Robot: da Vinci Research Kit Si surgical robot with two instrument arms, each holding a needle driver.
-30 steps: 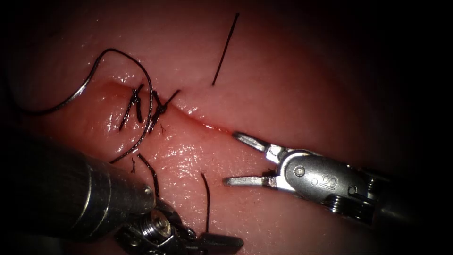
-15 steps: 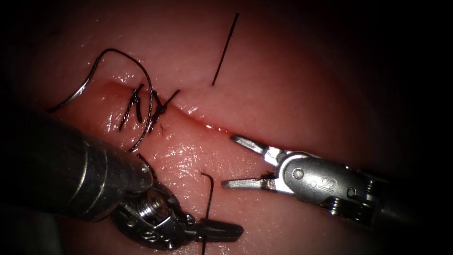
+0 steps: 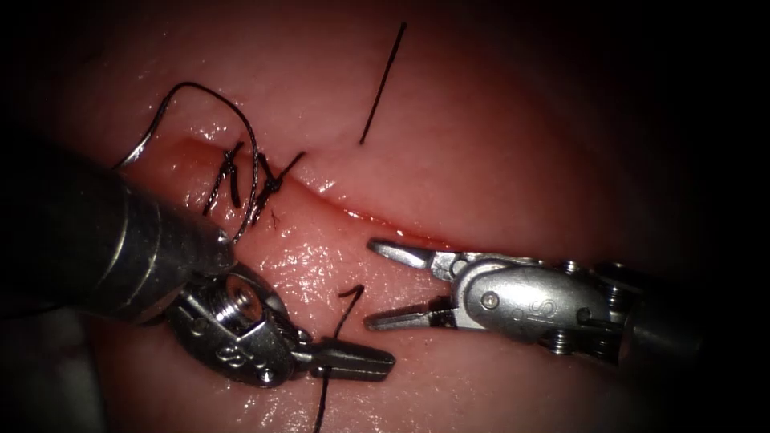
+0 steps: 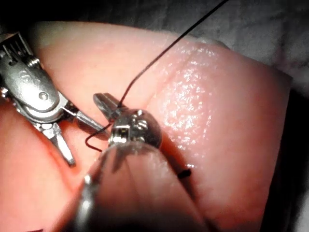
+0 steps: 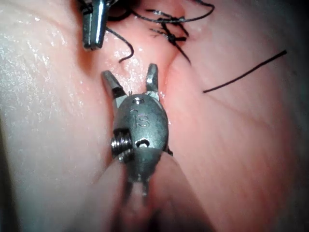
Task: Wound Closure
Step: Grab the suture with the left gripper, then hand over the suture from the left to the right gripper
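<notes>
Raised since earlier, left steel tool [image 3: 353, 361] grips thin black thread [image 3: 343, 309]; right steel tool [image 3: 381, 285] gapes empty beside it, needle unseen.

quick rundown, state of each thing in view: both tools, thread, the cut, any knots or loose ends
left tool: jaws shut on the thread
right tool: jaws open, holding nothing, beside the cut
thread: held by the left tool, short free end curling above its jaws
cut: stitched and knotted at its left end, unstitched toward the right
knots: tied across the cut, short tails sticking out
cut end of thread: lying loose on the tissue
</notes>
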